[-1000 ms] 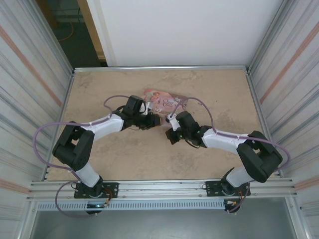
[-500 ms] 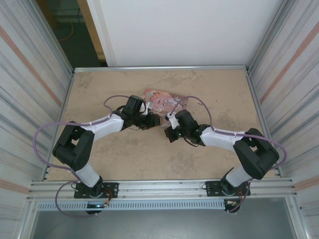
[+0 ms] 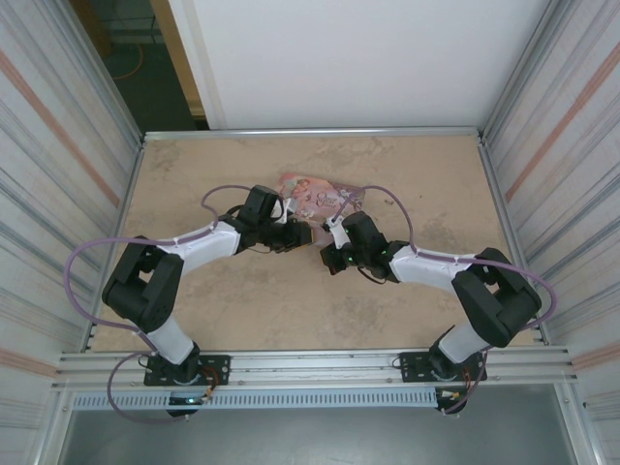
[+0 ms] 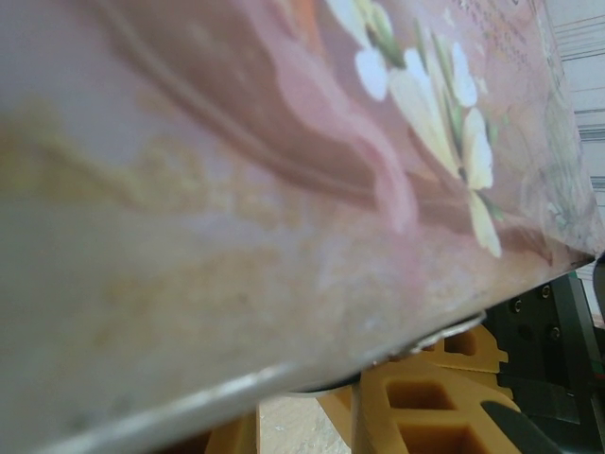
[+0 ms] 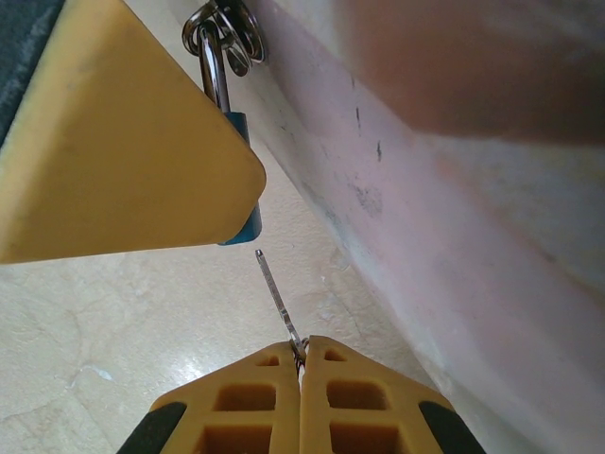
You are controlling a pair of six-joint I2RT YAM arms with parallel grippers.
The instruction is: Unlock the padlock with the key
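In the right wrist view my right gripper (image 5: 301, 352) is shut on the key (image 5: 274, 295). Its thin blade points up at the padlock (image 5: 246, 225), with the tip a short gap below the blue body. A yellow finger (image 5: 123, 142) of my left gripper covers most of that body. The silver shackle (image 5: 216, 68) hangs from a ring on the pink tin (image 5: 454, 189). From above, my left gripper (image 3: 302, 235) and right gripper (image 3: 332, 254) meet just below the tin (image 3: 325, 199). The left wrist view has the left gripper (image 4: 302, 416) under the tin's edge, its fingertips hidden.
The pink illustrated tin (image 4: 284, 142) lies on the beige table (image 3: 242, 310), right against both grippers. Corrugated metal walls (image 3: 58, 194) enclose the table on the left and right, and a white panel (image 3: 349, 58) stands at the back.
My right gripper has moved only slightly with the key. The left arm has stayed put.
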